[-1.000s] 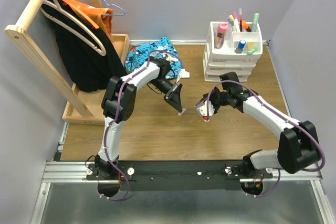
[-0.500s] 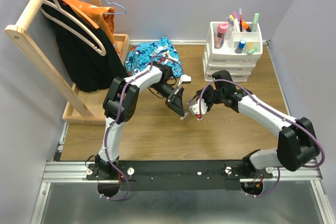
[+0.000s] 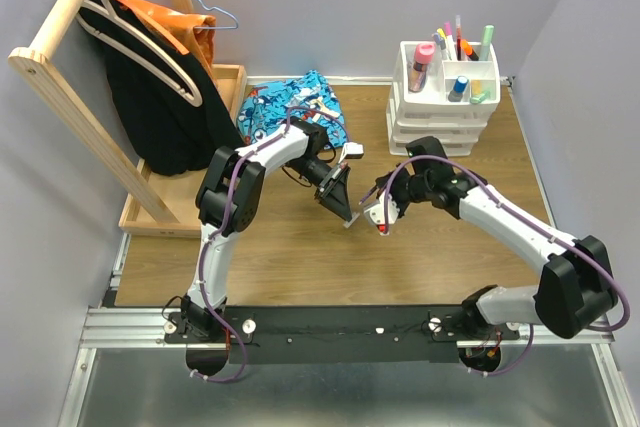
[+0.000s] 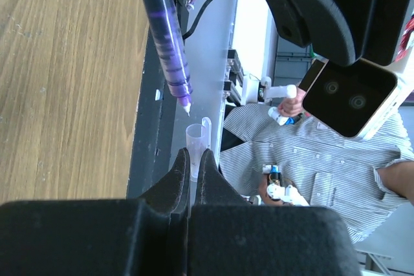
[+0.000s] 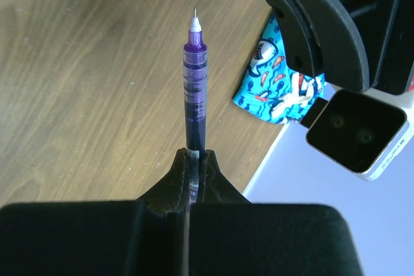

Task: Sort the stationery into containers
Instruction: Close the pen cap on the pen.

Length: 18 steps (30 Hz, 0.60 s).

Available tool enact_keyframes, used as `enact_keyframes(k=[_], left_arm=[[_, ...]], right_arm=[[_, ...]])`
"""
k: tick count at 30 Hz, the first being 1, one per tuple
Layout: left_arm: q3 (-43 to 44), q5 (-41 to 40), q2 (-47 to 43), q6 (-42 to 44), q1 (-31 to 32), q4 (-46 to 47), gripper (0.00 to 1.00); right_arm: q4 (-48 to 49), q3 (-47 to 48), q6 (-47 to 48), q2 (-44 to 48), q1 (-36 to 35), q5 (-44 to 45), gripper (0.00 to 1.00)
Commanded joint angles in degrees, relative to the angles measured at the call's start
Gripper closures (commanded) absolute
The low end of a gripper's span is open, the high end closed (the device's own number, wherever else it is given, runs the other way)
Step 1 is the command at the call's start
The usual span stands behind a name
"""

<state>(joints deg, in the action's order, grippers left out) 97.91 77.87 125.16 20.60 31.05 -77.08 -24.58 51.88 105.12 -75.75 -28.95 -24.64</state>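
Two sets of jaws meet above the middle of the desk [image 3: 280, 257]. The right jaws pinch a purple pen [image 5: 195, 88] by its barrel, bare tip aimed at 8 o'clock. The left jaws pinch a clear cap [image 4: 196, 141] just short of that tip. At 1 o'clock a white organiser [image 3: 443, 112] holds markers [image 3: 450, 47].

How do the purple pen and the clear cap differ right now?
The right end effector grips a long purple pen with its needle tip bare; the left end effector pinches a short clear cap. The pen is tinted, the cap colourless. Both are clamped, facing each other, not yet joined.
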Motion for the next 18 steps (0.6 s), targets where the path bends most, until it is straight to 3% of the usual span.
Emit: enact_keyframes(k=[1,18], left_arm=[[-0.35,2.03,-1.15,-1.53,-0.29,-2.99,1.0],[1.76,2.99,1.22,-1.18,-0.29,-3.16,1.0]], right_arm=[[-3.9,-0.64,0.52,1.48,-1.02,-0.23,1.0],[-5.39,1.38,-0.53,0.33,-3.13,-0.32,0.99]])
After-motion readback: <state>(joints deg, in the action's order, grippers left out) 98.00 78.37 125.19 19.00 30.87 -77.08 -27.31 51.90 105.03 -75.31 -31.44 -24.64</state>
